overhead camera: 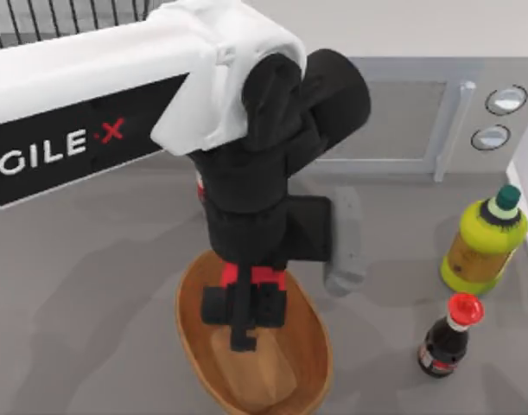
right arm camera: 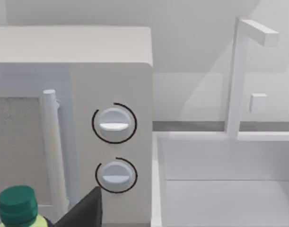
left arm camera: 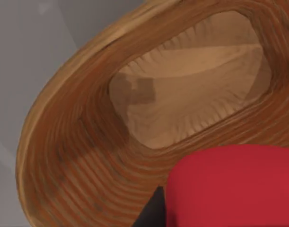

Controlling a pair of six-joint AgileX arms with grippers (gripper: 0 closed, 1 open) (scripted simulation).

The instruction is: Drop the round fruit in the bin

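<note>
My left gripper [overhead camera: 244, 313] hangs over the bin [overhead camera: 302, 346], an oval brown woven-look basket at the front middle of the table. It is shut on the round fruit [overhead camera: 256, 276], whose red surface shows between the black fingers. In the left wrist view the round fruit [left arm camera: 232, 187] sits close to the camera. Directly below it lie the bin's ribbed wall [left arm camera: 73, 165] and its tan bottom. A dark part of my right gripper [right arm camera: 87, 210] faces the microwave, off to the right.
A grey microwave [overhead camera: 402, 121] stands at the back right, and a grey part of my arm shows in front of it. A yellow-green bottle [overhead camera: 484, 242] and a dark red-capped bottle [overhead camera: 447, 337] stand at the right. A black wire rack [overhead camera: 65, 17] is at the back left.
</note>
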